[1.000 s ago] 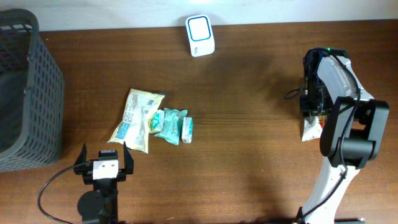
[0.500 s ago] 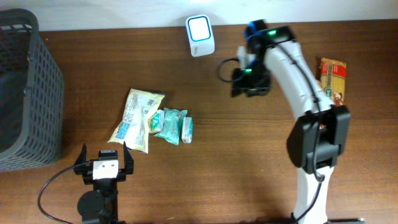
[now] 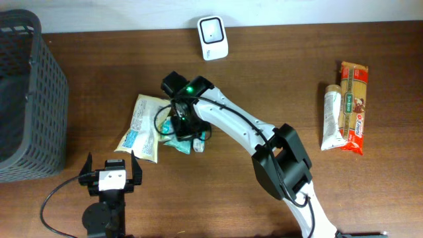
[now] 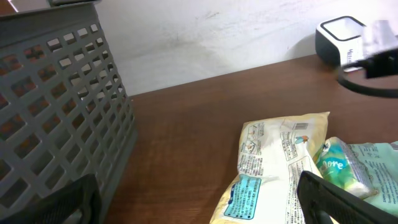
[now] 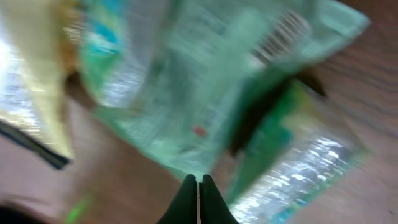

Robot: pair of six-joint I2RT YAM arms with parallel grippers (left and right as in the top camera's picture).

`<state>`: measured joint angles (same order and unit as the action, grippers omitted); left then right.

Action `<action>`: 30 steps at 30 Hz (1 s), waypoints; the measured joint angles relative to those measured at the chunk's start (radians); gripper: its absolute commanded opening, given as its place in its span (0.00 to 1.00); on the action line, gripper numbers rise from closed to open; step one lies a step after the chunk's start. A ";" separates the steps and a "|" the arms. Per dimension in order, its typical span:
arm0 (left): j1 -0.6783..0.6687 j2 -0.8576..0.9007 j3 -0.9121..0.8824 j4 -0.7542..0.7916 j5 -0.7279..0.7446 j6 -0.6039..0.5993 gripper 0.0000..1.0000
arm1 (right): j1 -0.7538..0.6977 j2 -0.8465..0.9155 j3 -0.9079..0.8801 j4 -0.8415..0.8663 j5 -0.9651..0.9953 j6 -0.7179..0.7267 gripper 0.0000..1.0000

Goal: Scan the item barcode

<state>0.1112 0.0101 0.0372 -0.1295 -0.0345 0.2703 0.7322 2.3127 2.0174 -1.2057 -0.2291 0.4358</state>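
Four packets lie in a heap left of centre: a yellow-white bag (image 3: pixel 144 125) (image 4: pixel 273 162), a green packet (image 3: pixel 176 137) (image 5: pixel 205 81) and two small white-green packets (image 3: pixel 199 137). A barcode shows on the green packet in the blurred right wrist view. The white scanner (image 3: pixel 213 38) (image 4: pixel 339 37) stands at the table's far edge. My right gripper (image 3: pixel 184 127) (image 5: pixel 199 186) hangs over the green packet, its fingers pressed together, the tips at the packet's edge with nothing seen between them. My left gripper (image 3: pixel 111 173) (image 4: pixel 199 205) rests open near the front edge, just short of the yellow-white bag.
A tall grey basket (image 3: pixel 26 99) (image 4: pixel 56 118) fills the left side. At the far right lie a white tube (image 3: pixel 332 116) and a red-and-yellow pasta packet (image 3: pixel 352 106) side by side. My right arm stretches diagonally across the table's middle.
My right arm has swung from the far right, past the scanner, to the heap of packets on the left, and its jaws have shut. The left arm has not moved.
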 measured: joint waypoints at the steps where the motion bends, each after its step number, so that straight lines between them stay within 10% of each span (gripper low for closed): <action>1: 0.000 0.000 0.000 0.000 0.000 0.000 0.99 | -0.013 0.000 -0.007 -0.018 0.014 0.003 0.04; 7: 0.000 0.000 0.000 0.000 0.000 0.000 0.99 | -0.129 0.000 -0.011 -0.138 0.101 -0.030 0.04; 13: 0.000 0.000 0.000 0.000 0.000 0.000 0.99 | -0.305 0.000 -0.012 -0.205 -0.083 -0.202 0.29; 30: 0.000 0.000 0.000 0.000 0.000 0.000 0.99 | -0.055 0.063 -0.072 -0.081 -0.075 -0.148 0.22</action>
<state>0.1112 0.0101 0.0372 -0.1295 -0.0345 0.2703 0.6777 2.3753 1.9457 -1.2865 -0.3042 0.2874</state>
